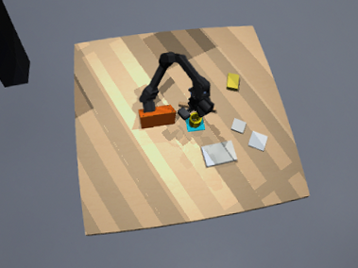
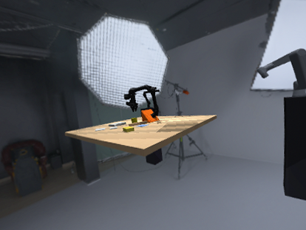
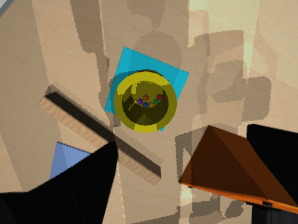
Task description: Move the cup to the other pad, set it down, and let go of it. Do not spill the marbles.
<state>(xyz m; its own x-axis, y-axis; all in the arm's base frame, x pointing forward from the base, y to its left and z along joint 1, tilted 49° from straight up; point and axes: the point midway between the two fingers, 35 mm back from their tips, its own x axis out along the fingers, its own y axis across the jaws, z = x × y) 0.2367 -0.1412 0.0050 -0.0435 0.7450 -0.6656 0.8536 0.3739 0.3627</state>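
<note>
The yellow cup (image 3: 145, 101) stands upright at the centre of the wrist view, resting on the cyan pad (image 3: 129, 65), whose corners show past its rim at upper left and right. Several small coloured marbles (image 3: 149, 101) lie at the bottom of the cup; none is seen on the table (image 3: 75, 45).

The claw (image 3: 177, 175) is released, its jaws spread wide, and grips nothing. Its dark fingers sit in the lower corners of the wrist view, apart from the cup and above it.

Handling assessment: the cup looks rigid and smooth-walled, so it is judged liable to slip under a weak squeeze. The loose marbles would roll and shift the load if the cup tilted, so it should be kept vertical. If a re-grasp were needed, the best hold would be across the outer wall, on opposite sides, below the rim.

As judged, the cup is placed and let go.

A thin wooden bar (image 3: 100, 132) lies just beside the pad, at lower left.
</note>
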